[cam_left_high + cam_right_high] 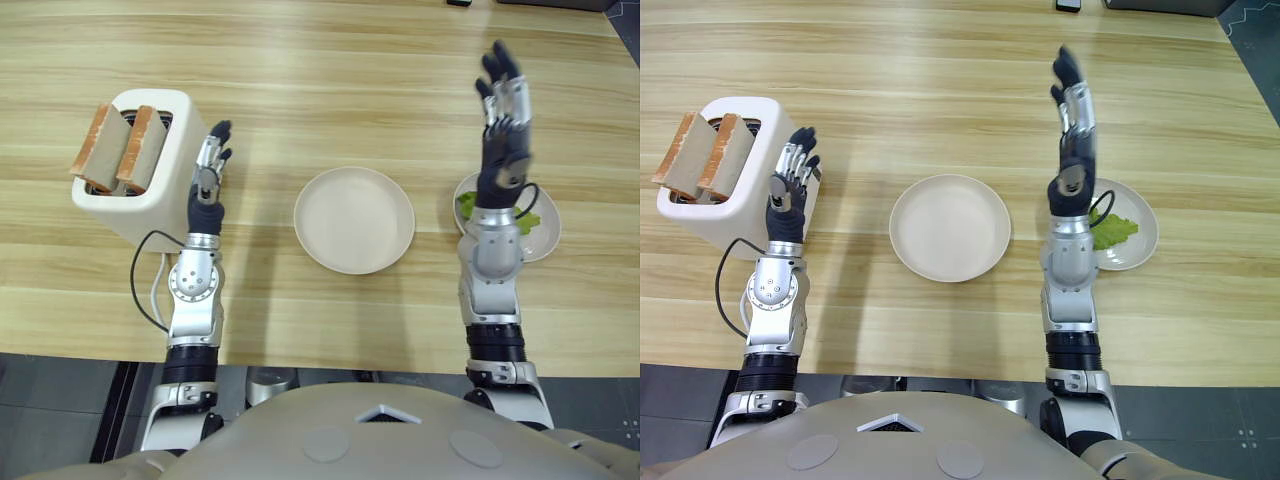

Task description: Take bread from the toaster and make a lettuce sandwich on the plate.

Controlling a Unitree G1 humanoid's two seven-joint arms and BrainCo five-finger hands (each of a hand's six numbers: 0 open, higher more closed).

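A cream toaster (pixel 150 205) stands at the left with two slices of bread (pixel 120 150) sticking up from its slots. My left hand (pixel 210 165) is held up beside the toaster's right wall, fingers straight and open, holding nothing. An empty cream plate (pixel 353 219) lies in the middle of the wooden table. A smaller bowl (pixel 1138 243) at the right holds green lettuce (pixel 1112 232). My right hand (pixel 503 105) is raised above that bowl, fingers spread open and empty; its forearm covers part of the bowl.
The toaster's white cord (pixel 145 285) and my left arm's black cable loop toward the table's front edge at the left. A dark object (pixel 459 3) lies at the far edge. Bare wood stretches behind the plate.
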